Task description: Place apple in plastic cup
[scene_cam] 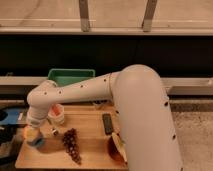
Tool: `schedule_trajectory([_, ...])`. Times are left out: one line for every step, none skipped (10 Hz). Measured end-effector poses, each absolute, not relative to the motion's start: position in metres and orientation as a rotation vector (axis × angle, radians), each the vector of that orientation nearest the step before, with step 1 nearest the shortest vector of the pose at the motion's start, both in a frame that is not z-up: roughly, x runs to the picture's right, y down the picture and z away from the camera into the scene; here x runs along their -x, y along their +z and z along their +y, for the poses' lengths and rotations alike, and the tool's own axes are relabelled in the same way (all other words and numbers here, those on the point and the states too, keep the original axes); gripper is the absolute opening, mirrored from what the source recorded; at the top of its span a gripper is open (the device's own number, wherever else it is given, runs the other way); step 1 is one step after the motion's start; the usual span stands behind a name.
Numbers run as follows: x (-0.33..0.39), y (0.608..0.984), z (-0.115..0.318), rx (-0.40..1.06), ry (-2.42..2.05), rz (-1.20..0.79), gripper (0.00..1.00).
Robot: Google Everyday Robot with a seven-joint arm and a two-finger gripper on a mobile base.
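My gripper (31, 133), yellow-orange and light blue, is above the left front of the wooden board. It is at the end of the white arm. The arm reaches in from the right and hides part of the board. The apple is not held; whether it rests in the cup I cannot tell.
A white cup with a red-orange item (56, 113) stands just right of the gripper. A dark grape bunch (71, 144), a black flat object (107, 123), a brown bowl (116, 148), a green bin (70, 76) and the wooden board (90, 150) are nearby.
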State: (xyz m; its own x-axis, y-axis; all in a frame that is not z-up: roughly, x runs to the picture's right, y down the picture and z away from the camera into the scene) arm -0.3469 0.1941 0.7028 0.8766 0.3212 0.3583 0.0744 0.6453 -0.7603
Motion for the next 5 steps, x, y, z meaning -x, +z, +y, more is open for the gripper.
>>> schedule_trajectory([0.3462, 0.7025, 0.194, 0.866, 0.149, -0.497, 0.62])
schedule_trajectory([0.3462, 0.7021, 0.1943, 0.865, 0.148, -0.497, 0.62])
schedule_trajectory([0.3463, 0.7018, 0.1948, 0.865, 0.146, -0.497, 0.62])
schedule_trajectory([0.3463, 0.7012, 0.194, 0.862, 0.145, -0.497, 0.62])
schedule_trajectory([0.3465, 0.7008, 0.194, 0.861, 0.143, -0.498, 0.62])
